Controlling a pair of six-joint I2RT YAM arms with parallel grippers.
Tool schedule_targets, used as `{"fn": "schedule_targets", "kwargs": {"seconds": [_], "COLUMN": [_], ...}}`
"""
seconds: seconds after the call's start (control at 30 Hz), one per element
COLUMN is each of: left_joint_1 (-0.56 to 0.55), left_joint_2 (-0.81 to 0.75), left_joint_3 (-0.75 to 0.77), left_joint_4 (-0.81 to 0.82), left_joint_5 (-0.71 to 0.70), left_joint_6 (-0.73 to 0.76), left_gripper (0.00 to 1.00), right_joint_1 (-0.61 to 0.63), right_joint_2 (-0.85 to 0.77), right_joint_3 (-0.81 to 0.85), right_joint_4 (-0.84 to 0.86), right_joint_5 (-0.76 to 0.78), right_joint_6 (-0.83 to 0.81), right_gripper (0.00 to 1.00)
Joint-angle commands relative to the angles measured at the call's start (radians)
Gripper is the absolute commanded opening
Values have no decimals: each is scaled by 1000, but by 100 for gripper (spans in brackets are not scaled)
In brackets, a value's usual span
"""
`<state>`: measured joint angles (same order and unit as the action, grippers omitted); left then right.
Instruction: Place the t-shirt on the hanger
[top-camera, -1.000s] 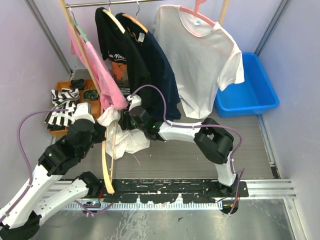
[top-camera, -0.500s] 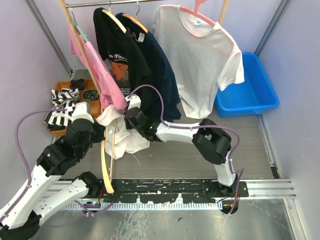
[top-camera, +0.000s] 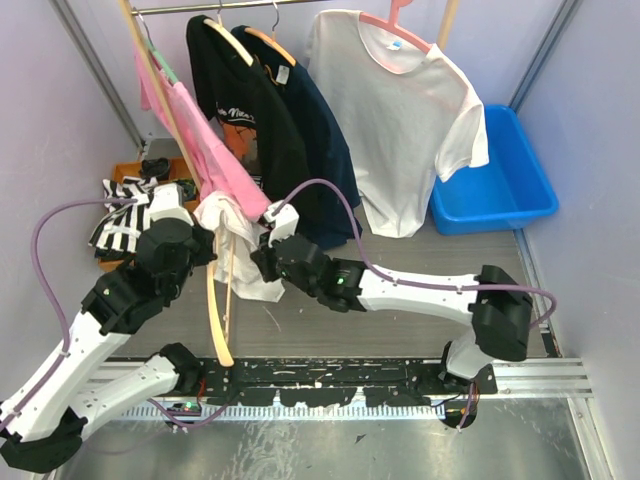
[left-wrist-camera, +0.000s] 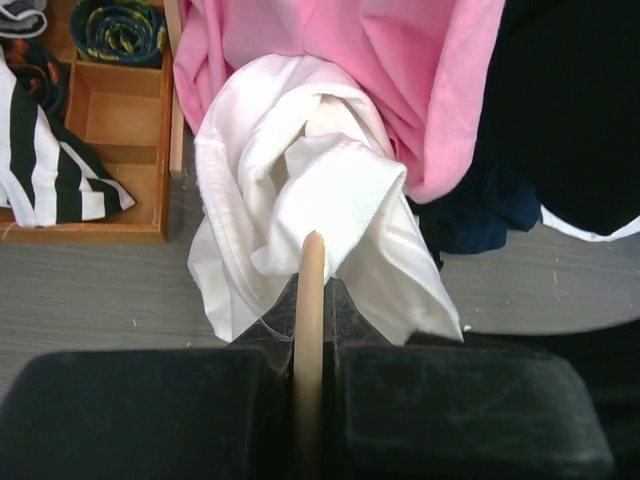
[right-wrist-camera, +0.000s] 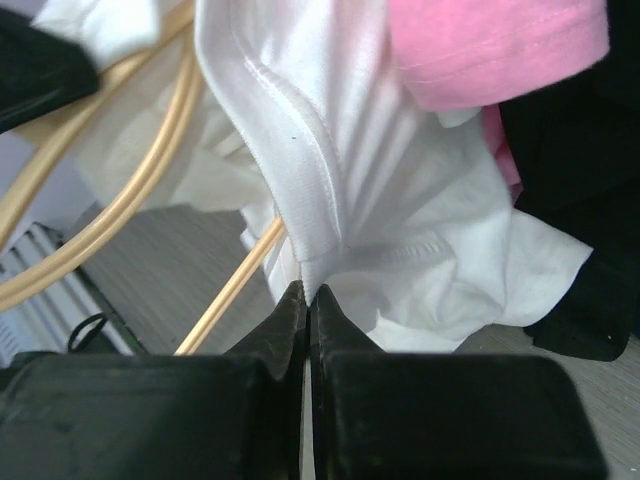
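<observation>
The white t-shirt (top-camera: 242, 278) hangs bunched over the upper end of the light wooden hanger (top-camera: 212, 312), which stands almost upright in the top view. My left gripper (left-wrist-camera: 312, 288) is shut on the hanger's curved arm (left-wrist-camera: 311, 262), and the t-shirt (left-wrist-camera: 320, 190) is draped just past its tip. My right gripper (right-wrist-camera: 306, 292) is shut on a hemmed edge of the t-shirt (right-wrist-camera: 330, 170). The hanger's arm (right-wrist-camera: 130, 170) and thin bar (right-wrist-camera: 232, 288) pass to its left. In the top view the right gripper (top-camera: 263, 260) sits just right of the hanger.
A pink t-shirt (top-camera: 205, 160), two dark shirts (top-camera: 275, 125) and a white t-shirt on a pink hanger (top-camera: 400, 110) hang on the rail behind. A blue bin (top-camera: 500, 175) stands at the right. An orange tray (left-wrist-camera: 110, 130) with striped cloth lies at the left.
My right gripper has closed on the t-shirt's edge, and the right arm has lifted it well above the table. The left arm has lifted the hanger slightly.
</observation>
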<state>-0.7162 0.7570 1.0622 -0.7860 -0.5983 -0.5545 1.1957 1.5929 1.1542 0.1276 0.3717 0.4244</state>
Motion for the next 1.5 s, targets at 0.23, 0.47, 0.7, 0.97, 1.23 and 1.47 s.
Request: {"fn": "schedule_targets", "kwargs": {"seconds": [0.23,0.47,0.7,0.97,1.23,1.47], "left_joint_1": [4,4,3,4,4,4], "left_joint_2": [3,1,-4,-31,-31,-32], "left_joint_3": [136,181,183,152,142,125], "left_joint_4": [141,165,203,271,321,360], "left_joint_5": [-175,-208,-254,-321,-350,-383], "left_joint_6": [38,41,50,83,91,76], "left_gripper": [0,0,0,0,0,0], "right_joint_1": [94,198,299,415,472,475], "right_joint_2": [-118,-136,-162,-175,-170,-135], "right_joint_3": [24,29,35,6,-66,-112], "right_joint_4": [-115,-158,-199,-217,-194,-139], "right_joint_5": [-196,-162,-64,2,49,76], "right_joint_6": [30,32,30,51,83,67], "right_gripper": [1,1,1,1,1,1]}}
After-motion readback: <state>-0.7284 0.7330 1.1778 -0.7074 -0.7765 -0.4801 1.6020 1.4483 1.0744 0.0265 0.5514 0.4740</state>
